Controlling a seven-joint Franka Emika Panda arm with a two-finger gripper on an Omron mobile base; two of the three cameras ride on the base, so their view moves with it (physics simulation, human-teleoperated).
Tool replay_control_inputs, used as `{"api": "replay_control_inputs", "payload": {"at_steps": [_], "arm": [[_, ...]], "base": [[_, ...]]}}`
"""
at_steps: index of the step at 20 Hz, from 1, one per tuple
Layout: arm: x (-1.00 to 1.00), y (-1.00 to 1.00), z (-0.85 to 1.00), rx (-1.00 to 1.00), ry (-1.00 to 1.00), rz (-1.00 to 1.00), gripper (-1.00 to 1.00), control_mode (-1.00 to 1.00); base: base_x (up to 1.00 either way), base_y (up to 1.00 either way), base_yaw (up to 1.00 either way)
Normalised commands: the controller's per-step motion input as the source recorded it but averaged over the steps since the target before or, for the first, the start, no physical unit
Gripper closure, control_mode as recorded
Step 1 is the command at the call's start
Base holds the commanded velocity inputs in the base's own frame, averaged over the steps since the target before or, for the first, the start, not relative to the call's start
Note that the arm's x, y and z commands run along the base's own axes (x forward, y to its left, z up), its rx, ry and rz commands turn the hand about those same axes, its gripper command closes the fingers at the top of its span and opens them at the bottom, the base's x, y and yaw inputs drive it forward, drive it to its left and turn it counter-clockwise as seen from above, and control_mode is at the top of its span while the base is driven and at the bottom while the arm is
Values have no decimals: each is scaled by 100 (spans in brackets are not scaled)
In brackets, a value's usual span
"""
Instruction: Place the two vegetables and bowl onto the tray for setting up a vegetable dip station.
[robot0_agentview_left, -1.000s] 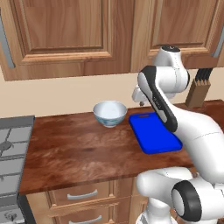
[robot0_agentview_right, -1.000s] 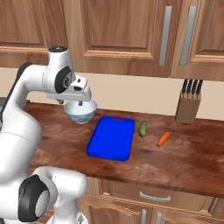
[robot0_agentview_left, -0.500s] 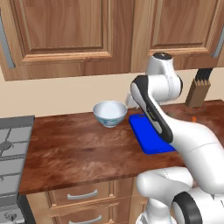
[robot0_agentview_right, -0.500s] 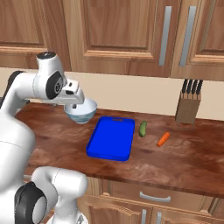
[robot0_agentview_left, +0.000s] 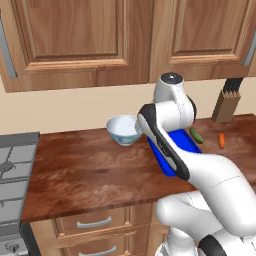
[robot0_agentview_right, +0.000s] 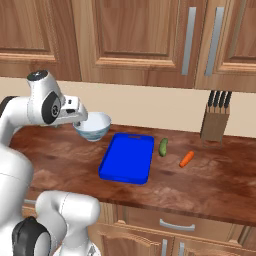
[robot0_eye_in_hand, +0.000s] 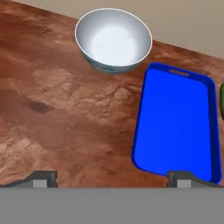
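judging from how things lie, the task is not started in any visible result: the flat bright blue rectangular tray with rounded corners (robot0_agentview_right: 126, 158) has nothing on it. the round white bowl with a faint blue pattern outside (robot0_agentview_right: 93, 126) stands on the brown wooden counter (robot0_agentview_right: 210, 170), just beside the tray's far left corner. the small green elongated vegetable (robot0_agentview_right: 163, 147) lies on the counter just beside the tray's right edge, and the small orange carrot-like piece (robot0_agentview_right: 186, 159) lies a little further right, apart from it. so all three things are left to move.

the two-finger gripper (robot0_eye_in_hand: 113, 178) is released, its jaws standing wide with nothing between them; in the hand view it looks down on the counter, with the bowl and the tray ahead of it. my guess is that the bowl is the first target.

no brand, label or writing can be read anywhere; the wooden knife block (robot0_agentview_right: 215, 123) is plain too.
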Motion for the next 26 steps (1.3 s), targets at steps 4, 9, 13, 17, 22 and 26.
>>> {"api": "replay_control_inputs", "payload": {"at_steps": [4, 9, 13, 17, 22, 26], "arm": [[19, 30, -18, -7, 0, 14, -100, -100], [32, 20, -17, -5, 0, 14, -100, -100], [36, 16, -21, -9, 0, 16, -100, -100], [34, 6, -22, -7, 0, 17, -100, -100], [39, 3, -22, -2, 2, 12, -100, -100], [39, 7, -24, 0, 5, 7, -100, -100]], "base": [[0, 0, 0], [0, 0, 0], [0, 0, 0], [0, 0, 0], [0, 0, 0], [0, 0, 0]]}}
